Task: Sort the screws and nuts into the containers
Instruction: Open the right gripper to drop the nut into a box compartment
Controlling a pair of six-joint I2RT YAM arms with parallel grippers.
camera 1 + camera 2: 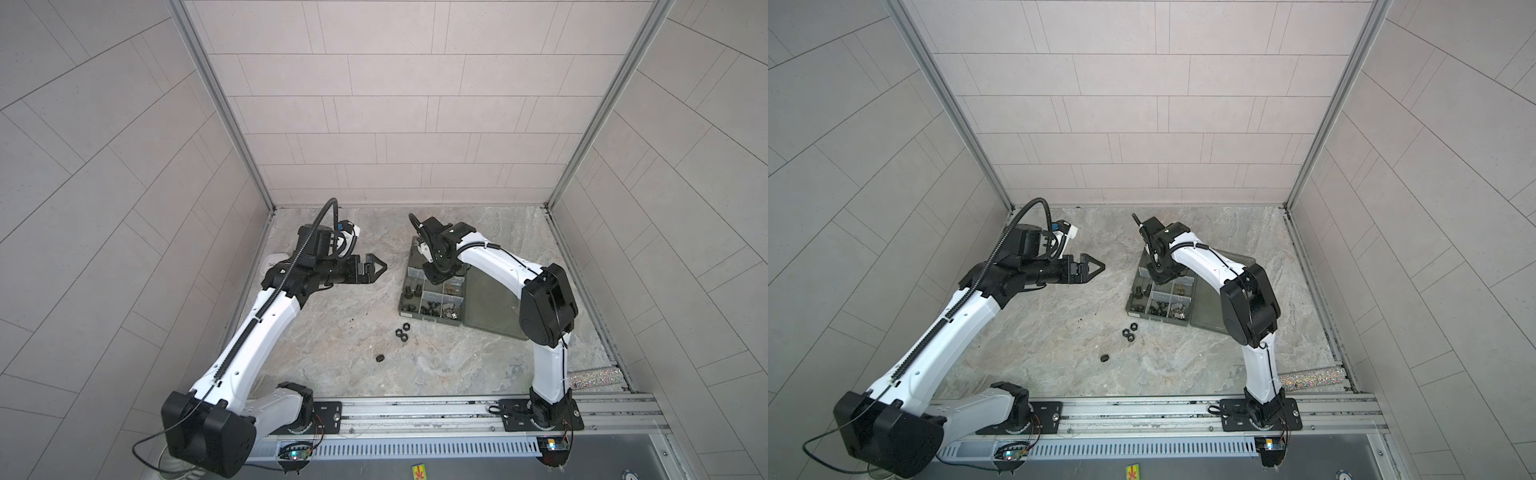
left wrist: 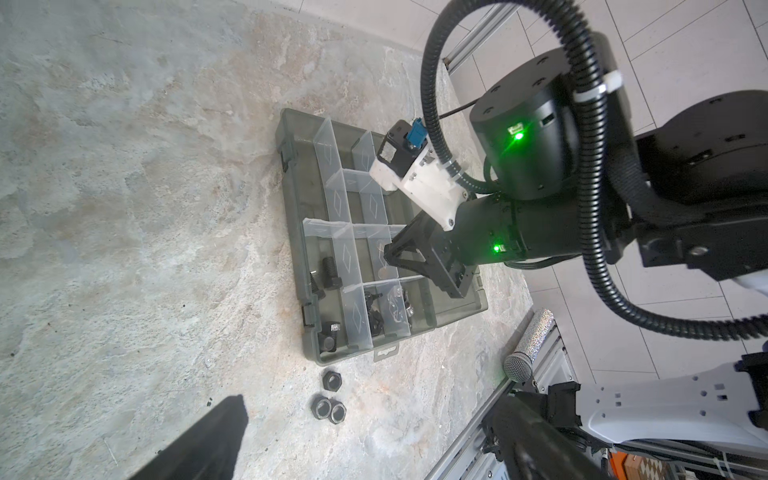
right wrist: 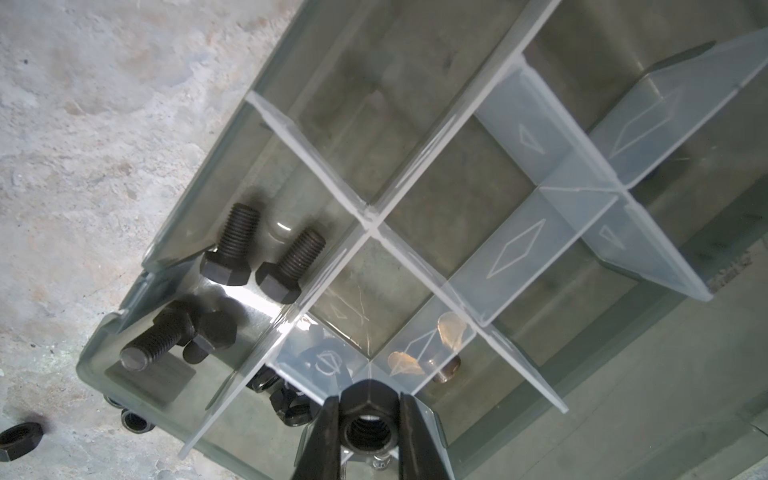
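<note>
Jaws: right gripper (image 3: 369, 419) pinching a nut (image 3: 365, 397) above the box (image 2: 296, 232), left gripper (image 1: 380, 267) wide. We log four pieces (image 1: 402, 330) left beside it.

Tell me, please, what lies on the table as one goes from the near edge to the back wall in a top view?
glittery tube → lone black fastener → three loose nuts → organizer box

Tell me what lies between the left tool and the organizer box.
Nothing but bare marbled tabletop; a top view shows that stretch clear between the left tool and the organizer box.
</note>
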